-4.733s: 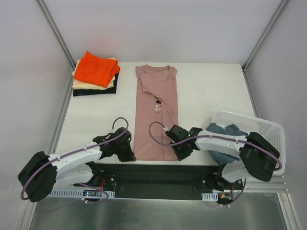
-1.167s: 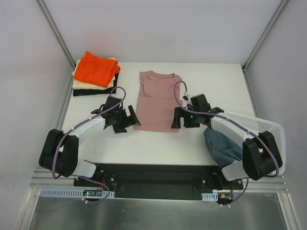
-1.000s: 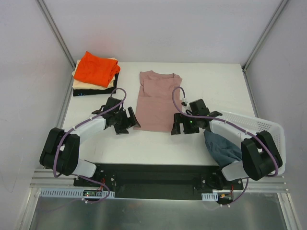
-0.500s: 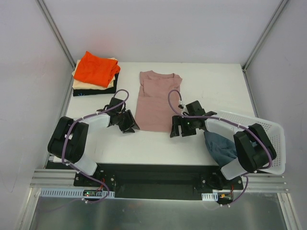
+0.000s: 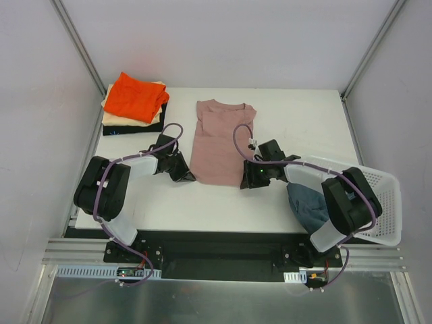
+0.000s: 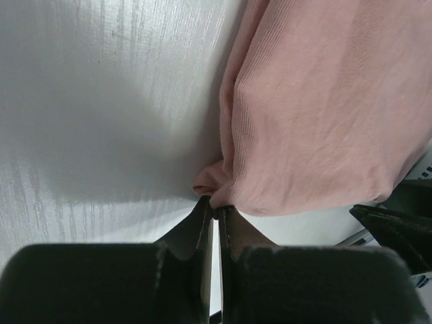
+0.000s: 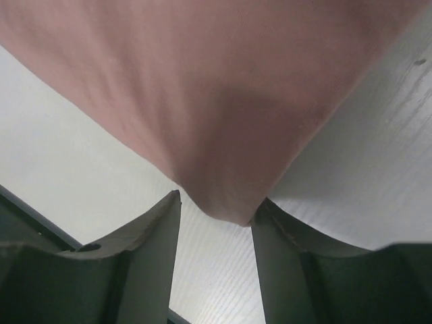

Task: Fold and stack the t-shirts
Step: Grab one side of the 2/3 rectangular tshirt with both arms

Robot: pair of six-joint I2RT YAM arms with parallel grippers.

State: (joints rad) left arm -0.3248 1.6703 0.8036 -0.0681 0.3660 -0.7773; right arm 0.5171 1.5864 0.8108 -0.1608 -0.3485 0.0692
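Fingers [image 6: 189,236] of left gripper [image 6: 216,209] pinched on pink t-shirt [image 5: 217,145] corner; right gripper [image 7: 217,199] agape, straddling other corner — fold unfinished, slate-blue t-shirt [image 5: 307,204] in basket [image 5: 385,177].

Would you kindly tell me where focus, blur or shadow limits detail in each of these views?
Top external: sharp, even light on the dusty pink cloth t-shirt. Left wrist: its weave crisp, the black fingers blurred. Right wrist: cloth soft, shadowed near the corner.
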